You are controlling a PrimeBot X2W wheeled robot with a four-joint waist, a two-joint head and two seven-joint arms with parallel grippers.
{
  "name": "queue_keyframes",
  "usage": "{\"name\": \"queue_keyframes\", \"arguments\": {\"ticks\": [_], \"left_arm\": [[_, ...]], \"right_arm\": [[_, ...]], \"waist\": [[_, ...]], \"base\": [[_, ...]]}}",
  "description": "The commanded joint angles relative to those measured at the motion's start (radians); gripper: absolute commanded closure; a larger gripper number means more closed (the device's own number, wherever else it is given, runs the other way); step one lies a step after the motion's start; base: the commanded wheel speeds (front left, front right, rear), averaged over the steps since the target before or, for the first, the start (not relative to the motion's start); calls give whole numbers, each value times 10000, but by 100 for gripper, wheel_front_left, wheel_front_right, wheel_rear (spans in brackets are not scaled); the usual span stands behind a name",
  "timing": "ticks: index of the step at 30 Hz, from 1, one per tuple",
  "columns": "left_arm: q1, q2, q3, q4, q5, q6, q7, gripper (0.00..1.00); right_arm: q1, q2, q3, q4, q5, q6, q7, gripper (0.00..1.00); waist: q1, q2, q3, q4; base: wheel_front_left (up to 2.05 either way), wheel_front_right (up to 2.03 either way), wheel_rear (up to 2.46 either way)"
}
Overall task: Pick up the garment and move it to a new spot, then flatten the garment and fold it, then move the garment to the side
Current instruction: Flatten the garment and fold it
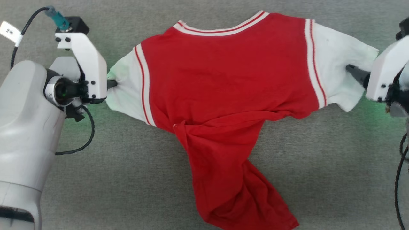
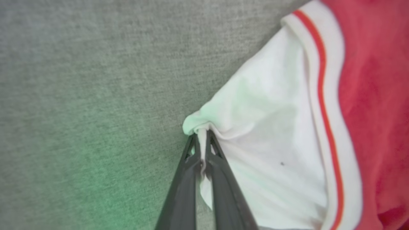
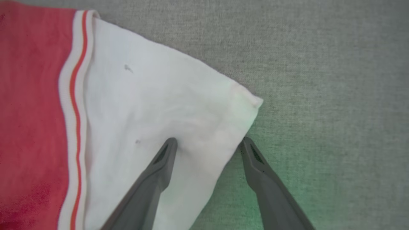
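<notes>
The garment [image 1: 223,80] is red, with white sleeves [image 1: 335,73] at the left gripper [image 2: 201,138] and the right gripper [image 3: 208,140], and red-and-white stripes [image 1: 311,64] next to each sleeve. The fingers [image 3: 150,182] of both grippers are dark grey. The speckled grey surface [image 1: 96,191] glows green just beside them.

Robot lab or test bench, most likely; the room beyond the work surface cannot be told. Cues: the surface is one plain grey felt-like mat [image 1: 127,179], seamless, same texture in the head and both wrist views. White machine arm [image 1: 25,127] with bare screw heads. A loose black cable [image 1: 88,140] loops off it, a teal plug [image 1: 57,18] sits on top, and a white tag [image 1: 9,32] on the lead is marked "2米". Green indicator glow [image 1: 374,107] falls on the mat at both sides. Shirt [image 1: 223,80] lies twisted on the mat.
</notes>
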Motion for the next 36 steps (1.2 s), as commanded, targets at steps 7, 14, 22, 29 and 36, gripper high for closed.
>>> {"name": "queue_keyframes", "arguments": {"ticks": [7,14,22,29,36], "left_arm": [[-15,-661,-279,843,-51,-126,-505,100],[-271,-702,-216,1281,-58,-162,-816,100],[-1061,-250,-58,911,39,-270,-1159,100],[-1626,199,-4,97,114,-338,-1119,100],[-2367,449,153,-567,204,-146,-1204,100]], "right_arm": [[-911,654,3,2552,-288,2,1896,16],[-1199,684,266,2752,-228,9,1840,100],[-1468,-12,1009,1051,506,-1,692,100],[-1833,-175,1400,-78,776,0,107,100],[-2431,-324,1673,-654,847,-1,-539,100]], "waist": [[0,-1,366,444],[0,-1,152,530],[0,-1,-849,361],[0,-1,-1860,191],[0,-1,-2727,149]], "base": [[0,0,0],[0,0,0],[0,0,0],[0,0,0],[0,0,0]]}}
